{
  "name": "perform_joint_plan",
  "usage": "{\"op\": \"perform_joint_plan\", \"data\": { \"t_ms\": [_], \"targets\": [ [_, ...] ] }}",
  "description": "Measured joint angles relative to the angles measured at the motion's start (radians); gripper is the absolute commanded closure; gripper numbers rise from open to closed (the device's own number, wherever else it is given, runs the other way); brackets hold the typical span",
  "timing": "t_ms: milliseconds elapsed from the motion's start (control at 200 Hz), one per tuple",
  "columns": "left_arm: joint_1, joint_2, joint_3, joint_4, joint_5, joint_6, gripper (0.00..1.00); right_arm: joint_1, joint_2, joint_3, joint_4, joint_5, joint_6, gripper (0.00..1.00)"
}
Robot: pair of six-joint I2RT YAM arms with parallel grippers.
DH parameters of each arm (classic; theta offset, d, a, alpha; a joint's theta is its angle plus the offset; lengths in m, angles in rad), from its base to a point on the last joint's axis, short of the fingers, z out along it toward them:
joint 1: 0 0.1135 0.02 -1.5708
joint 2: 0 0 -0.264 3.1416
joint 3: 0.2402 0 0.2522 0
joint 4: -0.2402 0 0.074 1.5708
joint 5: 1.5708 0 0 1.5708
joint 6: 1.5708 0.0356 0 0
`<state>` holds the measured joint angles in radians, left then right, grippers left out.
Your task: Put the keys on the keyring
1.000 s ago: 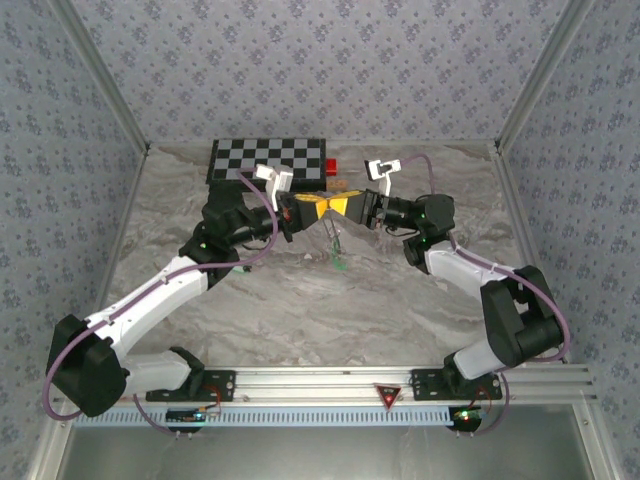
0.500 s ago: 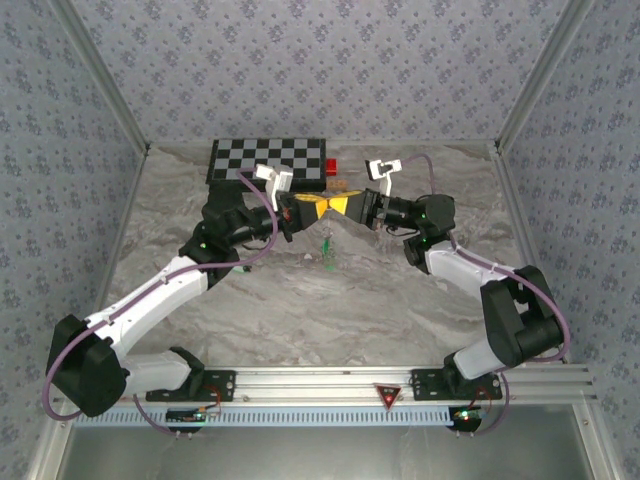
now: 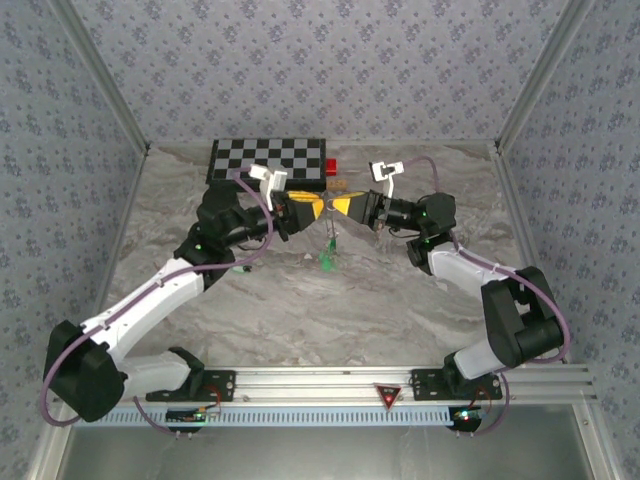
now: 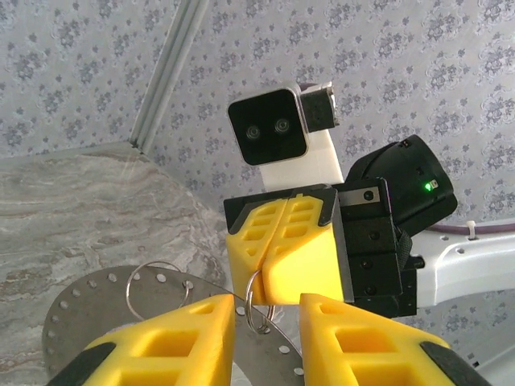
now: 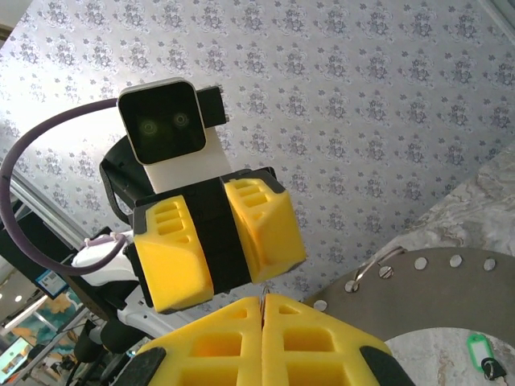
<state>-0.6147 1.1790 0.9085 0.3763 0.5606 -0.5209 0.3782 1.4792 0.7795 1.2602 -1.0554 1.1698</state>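
keyring [image 5: 451, 293], a flat grey band with holes round its rim, sits just below and beyond the fingertips of the two grippers, which face each other tip to tip above the table. the right gripper [image 4: 269, 249] has its fingers pressed together. a small wire loop [image 4: 249, 299] comes out of the lower end of their seam, so it seems to pinch that loop, with the keyring hanging from it. the left gripper [image 4: 267, 312] has its fingers parted. the loop stands in the gap between them, closer to its left finger, and whether either pad touches it cannot be told.

one green key [image 3: 328, 262] lies straight below the point where the fingertips meet, at the end of a thin line running down from them. it looks to dangle under the keyring with its long axis pointing down, away from both hands. whether it is properly threaded is too small to tell. from the right wrist another green key, on the table, shows low and to the right of that hand's fingers, under the band.

the relation that matters is the loop's place: directly ahead of the left fingertips, inside their gap, roughly in line with the right hand's seam. the left hand is the free one and would only need to close to take it. the key is about equally near both hands, and either would have to drop down to reach it.
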Motion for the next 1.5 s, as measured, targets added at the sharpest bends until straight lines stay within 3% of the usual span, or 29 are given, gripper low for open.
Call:
{"op": "perform_joint_plan", "data": {
  "t_ms": [780, 1499],
  "targets": [
    [-0.042, 0.042, 0.032, -0.097, -0.042, 0.068, 0.76, 0.006, 0.000, 0.000, -0.008, 0.000, -0.014, 1.00],
    [-0.042, 0.060, 0.065, -0.144, -0.056, 0.072, 0.88, 0.019, -0.013, -0.005, -0.069, 0.003, -0.064, 1.00]
  ]
}}
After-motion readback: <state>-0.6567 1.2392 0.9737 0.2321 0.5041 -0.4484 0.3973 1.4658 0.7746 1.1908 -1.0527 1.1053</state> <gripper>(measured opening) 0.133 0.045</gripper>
